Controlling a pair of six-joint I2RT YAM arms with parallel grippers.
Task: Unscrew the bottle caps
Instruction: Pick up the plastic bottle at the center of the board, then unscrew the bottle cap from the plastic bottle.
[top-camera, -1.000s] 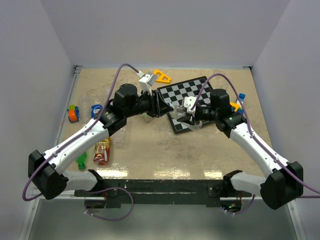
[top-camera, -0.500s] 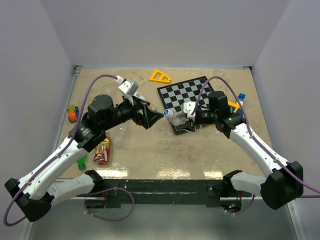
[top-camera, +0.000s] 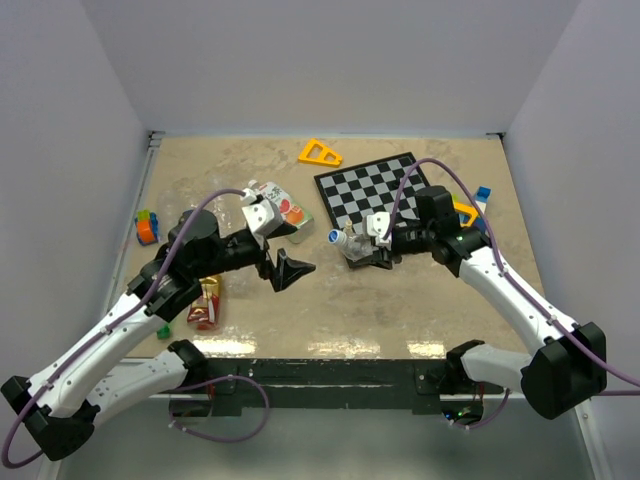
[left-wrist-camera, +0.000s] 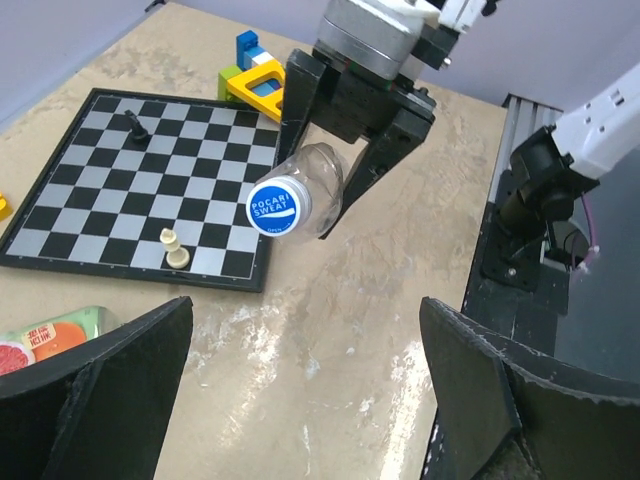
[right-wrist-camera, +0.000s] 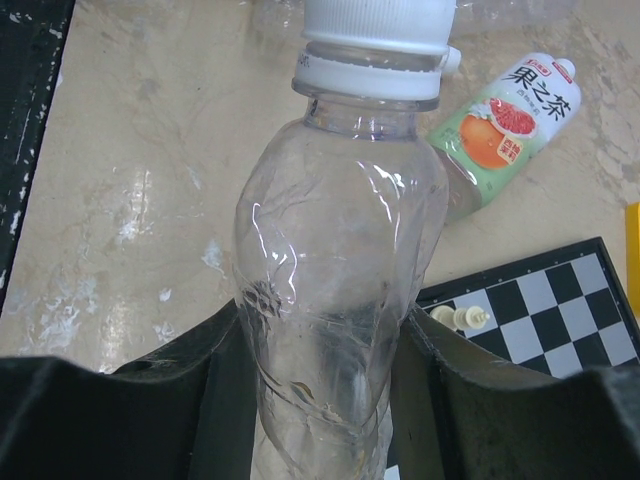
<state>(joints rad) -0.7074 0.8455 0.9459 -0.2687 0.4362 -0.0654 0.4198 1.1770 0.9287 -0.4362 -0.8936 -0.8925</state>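
Far left of the counter (top-camera: 330, 310): coloured blocks (top-camera: 147, 227) sit by the wall. Nearer, a red-yellow labelled bottle (top-camera: 204, 303) lies on its side.

Left hand (top-camera: 290, 268): fingers fully apart, nothing between them, hovering left of centre and facing the right hand. Just behind it a white-green-orange labelled bottle (top-camera: 285, 212) lies flat, white cap (right-wrist-camera: 565, 68) fitted.

Centre: clear bottle (left-wrist-camera: 318, 190) held roughly level off the counter. Its blue-and-white cap (left-wrist-camera: 279, 207) is seated on the neck, pointing at the left hand and apart from it.

Right hand (top-camera: 372, 250): clamped on the clear bottle's body, one finger on each side.

Behind: chessboard (top-camera: 375, 185) carrying a black piece (left-wrist-camera: 133, 122) and a white piece (left-wrist-camera: 175, 250). A yellow triangle (top-camera: 319, 153) lies beyond its left corner.
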